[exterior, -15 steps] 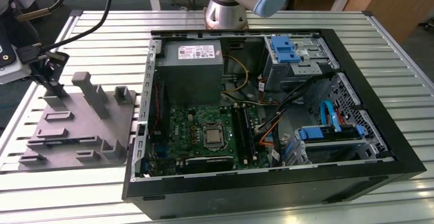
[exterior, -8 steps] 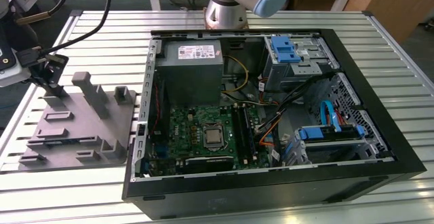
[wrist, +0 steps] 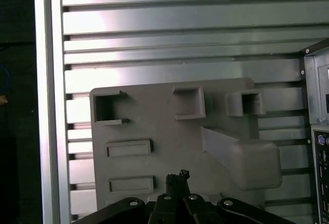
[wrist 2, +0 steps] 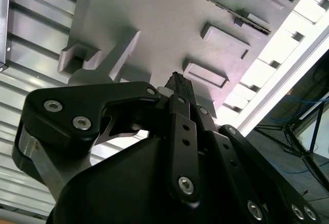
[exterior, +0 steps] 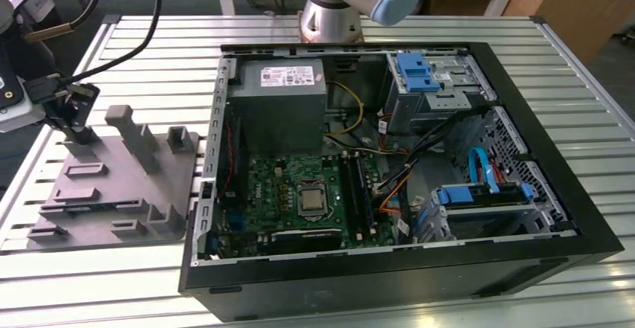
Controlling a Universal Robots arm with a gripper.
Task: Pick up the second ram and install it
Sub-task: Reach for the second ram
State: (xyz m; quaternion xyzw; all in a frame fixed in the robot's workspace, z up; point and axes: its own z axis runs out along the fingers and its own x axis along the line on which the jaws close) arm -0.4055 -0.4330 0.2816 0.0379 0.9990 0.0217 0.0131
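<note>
The second ram (exterior: 77,207) is a thin dark bluish strip standing on edge in a slot near the front of the gray holder tray (exterior: 149,194), on the exterior view's left. In the second wrist view the ram (wrist 2: 257,25) is a thin dark line across the tray (wrist 2: 154,13). My gripper (exterior: 82,133) hangs above the tray's rear part, behind the ram and apart from it. In both wrist views the gripper (wrist 2: 177,80) (wrist: 177,178) has its fingers shut together with nothing between them, over the tray (wrist: 154,121).
An open computer case (exterior: 555,216) lies on the slatted metal table (exterior: 149,38), on the exterior view's right of the tray, with the green motherboard (exterior: 278,187) inside. The tray has a tall wedge post (exterior: 134,134) and several low blocks. The arm's base (exterior: 332,15) stands behind the case.
</note>
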